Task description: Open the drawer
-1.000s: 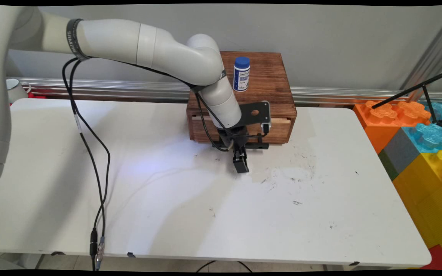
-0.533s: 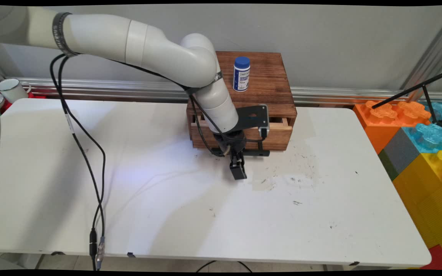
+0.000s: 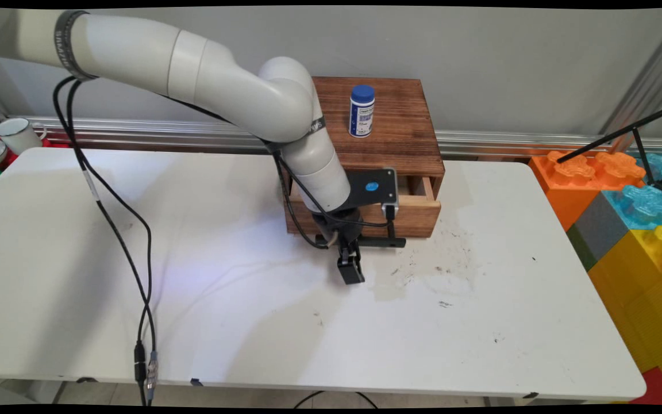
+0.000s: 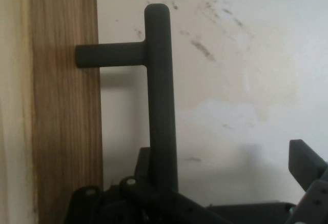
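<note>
A brown wooden box [image 3: 400, 144] stands at the back of the white table [image 3: 480, 322], its drawer [image 3: 417, 214] partly pulled out. My gripper [image 3: 354, 257] [image 4: 225, 160] is open at the drawer's black bar handle [image 3: 389, 242] [image 4: 160, 96]. One finger sits between the bar and the drawer front [image 4: 66, 131]. The other finger [image 4: 305, 162] stands well clear, over the stained table top. A white bottle with a blue cap [image 3: 362, 111] stands upright on the box's lid.
Black cables [image 3: 135, 276] hang from the arm over the table's left half. A white mug [image 3: 15, 133] sits beyond the back left corner. Large toy bricks [image 3: 624, 195] and a thin black rod [image 3: 618, 135] border the right side.
The hand has drawn towards the table's near side and slightly left, and the drawer has slid further out of the box, showing a gap behind its front. The bottle has stayed put.
</note>
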Controlling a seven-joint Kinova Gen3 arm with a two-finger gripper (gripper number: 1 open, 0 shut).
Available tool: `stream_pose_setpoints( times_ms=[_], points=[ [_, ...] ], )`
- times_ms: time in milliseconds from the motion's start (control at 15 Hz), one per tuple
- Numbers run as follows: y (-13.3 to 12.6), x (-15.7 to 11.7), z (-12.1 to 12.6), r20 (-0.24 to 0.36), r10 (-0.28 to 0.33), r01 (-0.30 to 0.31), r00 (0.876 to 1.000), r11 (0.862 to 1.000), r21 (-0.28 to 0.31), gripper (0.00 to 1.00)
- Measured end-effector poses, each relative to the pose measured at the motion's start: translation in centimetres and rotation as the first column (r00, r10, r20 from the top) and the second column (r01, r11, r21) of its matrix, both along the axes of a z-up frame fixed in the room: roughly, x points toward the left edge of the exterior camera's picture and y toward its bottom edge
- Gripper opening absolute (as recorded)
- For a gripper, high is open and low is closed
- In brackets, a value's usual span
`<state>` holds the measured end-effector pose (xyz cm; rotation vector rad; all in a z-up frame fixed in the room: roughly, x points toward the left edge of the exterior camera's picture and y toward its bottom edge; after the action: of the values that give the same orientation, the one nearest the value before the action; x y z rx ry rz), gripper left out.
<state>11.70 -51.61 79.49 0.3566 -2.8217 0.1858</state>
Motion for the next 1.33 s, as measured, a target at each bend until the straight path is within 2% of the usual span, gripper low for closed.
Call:
stream_pose_setpoints(
  times_ms=[733,1333],
  points=[
    [5.2,-0.6,0.2,-0.022,-0.008,0.008,1.000,1.000,0.017,1.00],
    [9.6,-1.7,0.5,-0.041,-0.044,0.045,0.998,0.999,0.028,1.00]
  ],
)
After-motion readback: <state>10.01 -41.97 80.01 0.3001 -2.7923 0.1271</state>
